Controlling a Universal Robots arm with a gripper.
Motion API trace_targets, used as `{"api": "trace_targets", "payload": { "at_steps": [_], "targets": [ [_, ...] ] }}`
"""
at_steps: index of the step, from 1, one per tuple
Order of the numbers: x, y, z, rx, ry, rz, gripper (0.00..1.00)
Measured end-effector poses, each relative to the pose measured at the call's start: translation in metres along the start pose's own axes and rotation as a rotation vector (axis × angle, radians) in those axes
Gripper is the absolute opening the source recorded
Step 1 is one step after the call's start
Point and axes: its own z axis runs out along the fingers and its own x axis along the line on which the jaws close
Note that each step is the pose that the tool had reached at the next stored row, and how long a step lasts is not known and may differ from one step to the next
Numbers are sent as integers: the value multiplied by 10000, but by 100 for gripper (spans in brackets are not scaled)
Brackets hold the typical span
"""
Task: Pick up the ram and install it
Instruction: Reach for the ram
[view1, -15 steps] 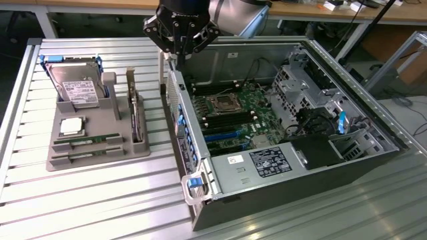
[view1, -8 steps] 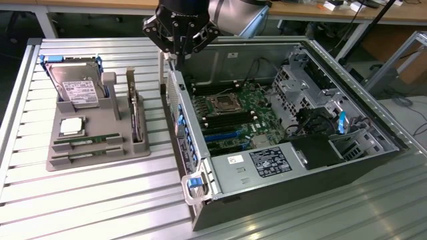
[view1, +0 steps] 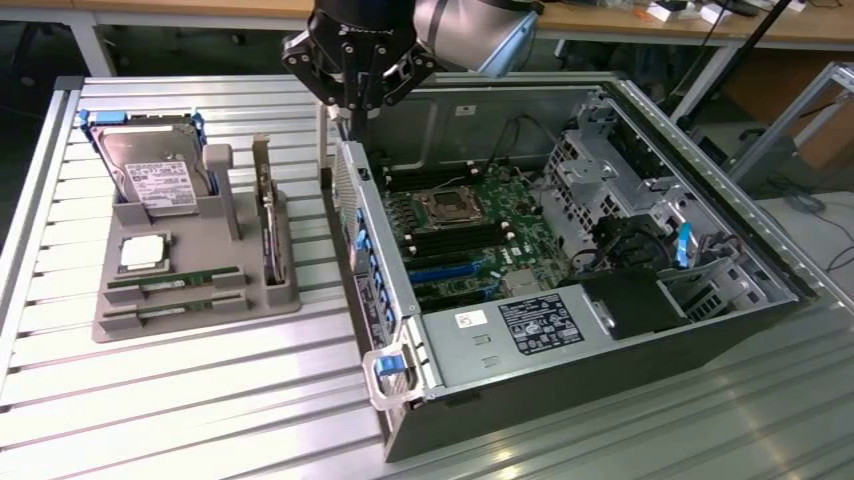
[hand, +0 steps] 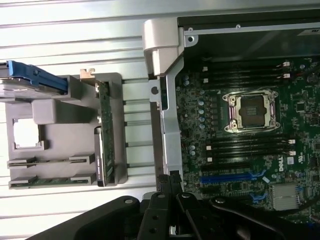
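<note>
The open computer case (view1: 574, 395) lies on its side on the slatted surface (view1: 187, 400). Its motherboard (view1: 467, 230) faces up, which leaves the dark memory slots (view1: 461, 243) on either side of the empty processor socket (view1: 445, 208) reachable from above. My gripper (view1: 348, 122) hangs over the far end of the case wall on the exterior view's left, pinched closed and carrying nothing. In the wrist view its tips (hand: 172, 176) sit over that same metal wall, between the board and the parts holder (view1: 200, 325).

The ram (view1: 174, 281) is not yet picked. It stands on its long edge in a groove at the near end of the grey holder, well to the exterior view's left of the case. Its twin (view1: 167, 309) is in the next groove nearer the camera. Both show in the wrist view too, the ram (hand: 50, 161) and the twin (hand: 47, 181). The grooves appear to hold each stick by its ends, leaving its upper edge free to grip. Farther back the holder carries a processor chip (view1: 144, 252), a hard drive (view1: 147, 170) and an upright expansion card (view1: 274, 230).
</note>
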Motion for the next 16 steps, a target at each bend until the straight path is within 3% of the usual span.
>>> {"api": "trace_targets", "payload": {
  "at_steps": [16],
  "targets": [
    [67,-5,-2,1,0,0,10]
  ]
}}
